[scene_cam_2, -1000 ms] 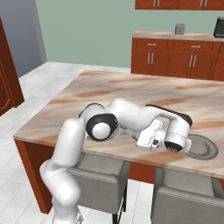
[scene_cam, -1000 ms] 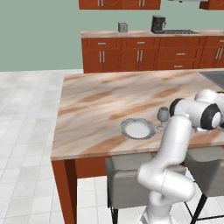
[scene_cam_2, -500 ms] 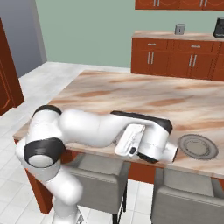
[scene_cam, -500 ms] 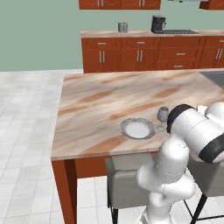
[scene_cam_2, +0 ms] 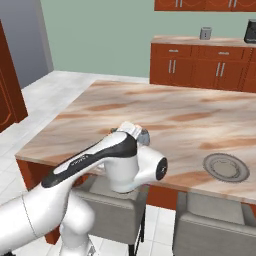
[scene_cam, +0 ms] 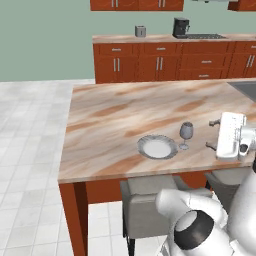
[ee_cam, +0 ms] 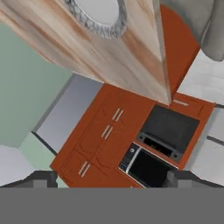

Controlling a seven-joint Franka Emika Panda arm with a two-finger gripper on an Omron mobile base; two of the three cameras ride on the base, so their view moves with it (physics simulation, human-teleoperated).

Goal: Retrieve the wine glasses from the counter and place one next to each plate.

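A translucent grey-blue stemmed wine glass (scene_cam: 186,134) stands upright on the tan marbled stone surface (scene_cam: 115,120), just beside the white round plate with patterned grey rim (scene_cam: 157,147). The claw (ee_cam: 111,178) is spread wide and empty. A greyish-tan ringed plate (scene_cam_2: 226,167) lies near the surface's front edge.

A grey toaster (scene_cam: 140,31) and black coffee machine (scene_cam: 180,27) stand at the frame's top; grey upholstered chairs (scene_cam: 145,207) sit at the bottom.
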